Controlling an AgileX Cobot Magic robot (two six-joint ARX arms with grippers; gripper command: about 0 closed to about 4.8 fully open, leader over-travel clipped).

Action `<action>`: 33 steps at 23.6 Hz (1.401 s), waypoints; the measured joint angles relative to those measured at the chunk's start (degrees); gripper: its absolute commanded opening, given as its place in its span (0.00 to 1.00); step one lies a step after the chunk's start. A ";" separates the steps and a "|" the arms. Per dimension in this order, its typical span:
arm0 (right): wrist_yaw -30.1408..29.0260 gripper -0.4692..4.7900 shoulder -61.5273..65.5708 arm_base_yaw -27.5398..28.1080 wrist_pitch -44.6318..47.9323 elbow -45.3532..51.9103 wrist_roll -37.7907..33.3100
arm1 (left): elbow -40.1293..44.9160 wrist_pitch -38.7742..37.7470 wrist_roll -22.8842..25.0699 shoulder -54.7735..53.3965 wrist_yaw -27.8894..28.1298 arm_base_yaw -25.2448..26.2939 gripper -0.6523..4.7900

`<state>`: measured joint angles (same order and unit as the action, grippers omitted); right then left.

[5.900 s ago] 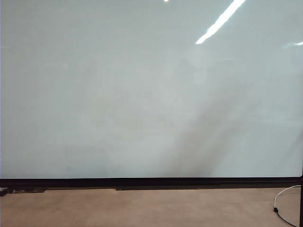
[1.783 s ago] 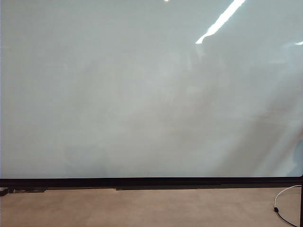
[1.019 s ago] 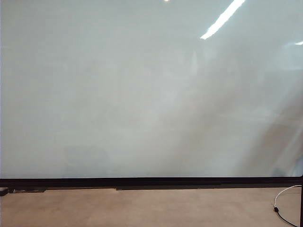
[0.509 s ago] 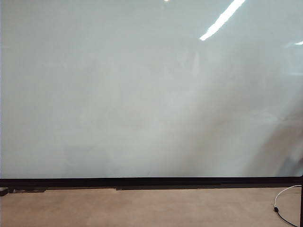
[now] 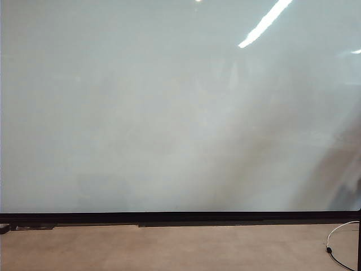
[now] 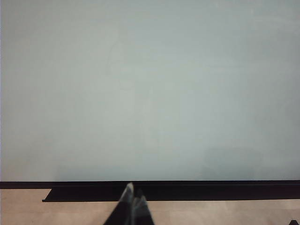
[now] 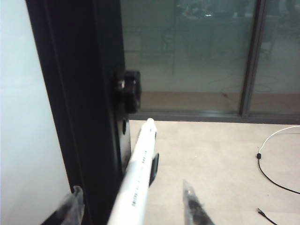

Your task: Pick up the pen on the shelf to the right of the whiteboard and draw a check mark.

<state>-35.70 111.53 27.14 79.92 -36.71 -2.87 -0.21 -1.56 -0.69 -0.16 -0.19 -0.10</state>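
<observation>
White-barrelled, slim, and right between the spread fingertips of the right gripper (image 7: 132, 206): the pen (image 7: 139, 173). Long axis running straight out ahead of the claw, away from the wrist, rounded far end up by the black clamp knob (image 7: 127, 90) on the frame (image 7: 79, 103). Sits nearer the finger on the board side than the other, so slightly off centre in the gap. Jaws wide apart, gripping nothing; no contact with the barrel to be made out. Shelf itself mostly hidden under the barrel, only a dark bracket showing just beside it.

Left gripper (image 6: 132, 202) pointed square at the whiteboard (image 5: 169, 113), fingertips pressed together, nothing between them, well apart from the pen. Right arm clearly the nearer one; pick-up probably its job.

Likely next: close across the barrel, perhaps after a small sideways nudge to centre it. Risk of a smooth round barrel rolling or slipping along its length.

Board glossy, pale, streaked with ceiling-light glare, bare of any check mark. Beige floor (image 7: 220, 154) beyond the frame, a white cable (image 7: 276, 136) lying loose on it, glass doors (image 7: 187, 51) at the back. Neither arm seen in the exterior view.
</observation>
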 measured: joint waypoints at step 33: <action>0.09 0.57 1.57 -1.18 -1.38 -2.67 -1.86 | 0.00 0.00 -0.02 -0.02 0.00 0.00 0.11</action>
<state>-35.62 113.10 25.96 78.54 -39.38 -4.73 -0.21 -1.56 -0.71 -0.19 -0.19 -0.10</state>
